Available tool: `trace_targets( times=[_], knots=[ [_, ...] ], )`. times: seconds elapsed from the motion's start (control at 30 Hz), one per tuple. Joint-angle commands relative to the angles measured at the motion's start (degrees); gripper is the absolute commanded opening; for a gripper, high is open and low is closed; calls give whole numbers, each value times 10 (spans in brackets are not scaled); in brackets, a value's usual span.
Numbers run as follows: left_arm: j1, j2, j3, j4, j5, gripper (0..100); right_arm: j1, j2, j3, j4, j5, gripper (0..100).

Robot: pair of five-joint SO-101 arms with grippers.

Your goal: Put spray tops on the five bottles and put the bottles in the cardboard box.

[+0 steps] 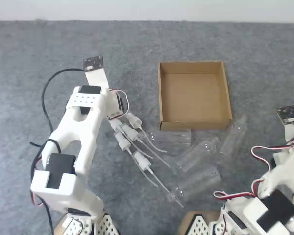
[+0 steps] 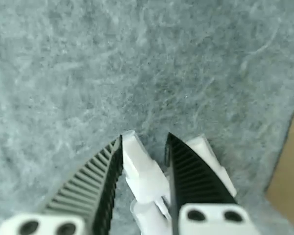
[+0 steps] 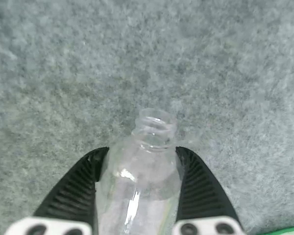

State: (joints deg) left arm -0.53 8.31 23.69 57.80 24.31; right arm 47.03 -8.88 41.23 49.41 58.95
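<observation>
Room first. Bare grey carpet (image 1: 49,49) runs wide on the far side and to the left of my left arm (image 1: 81,132). The cardboard box (image 1: 194,125) sits mid-table, open side up with its floor bare, and its near wall is just beside the clutter. Four bottles (image 1: 202,152) lie on their sides between the box and the right arm (image 1: 284,186). One is against the box's near wall, one by its right near corner, and two are closer to me, so it is tight there. The row of spray tops (image 1: 130,132) lies slanted between the left arm and the bottles, dip tubes pointing toward the bottles.

Left gripper (image 2: 143,138): the jaws are either side of a white spray top (image 2: 144,178). The top sits between the ribbed pads, but the jaws are part open and it is not pinched. A second spray top (image 2: 208,154) lies just outside one finger, touching or nearly, I can't tell which. The box edge shows brown at the side, near.

Right gripper (image 3: 142,152): the jaws are closed against the shoulders of a clear bottle (image 3: 139,186), body between the fingers (image 3: 73,196). Its neck sticks out past the tips, threaded mouth open with no top on, carpet beyond it.
</observation>
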Motion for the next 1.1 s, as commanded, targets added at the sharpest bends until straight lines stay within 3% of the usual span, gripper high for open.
trace_targets(
  times=[0.0, 0.23, 0.47, 0.7, 1.07],
  knots=[
    [2, -3, -22, 9, 4, 130, 17, -3, -24, -11, -9, 6],
    [2, -1, 5, 27, 3, 181, 21, -3, -24, -12, -9, 6],
    [-4, 23, 33, -18, 4, 180, 21, -3, -24, -9, -9, 6],
    [-1, 26, 21, -19, 4, 104, 21, -3, -24, -9, -9, 6],
    [-4, 25, -69, 2, 2, 69, 21, -3, -23, -8, -9, 6]
  ],
)
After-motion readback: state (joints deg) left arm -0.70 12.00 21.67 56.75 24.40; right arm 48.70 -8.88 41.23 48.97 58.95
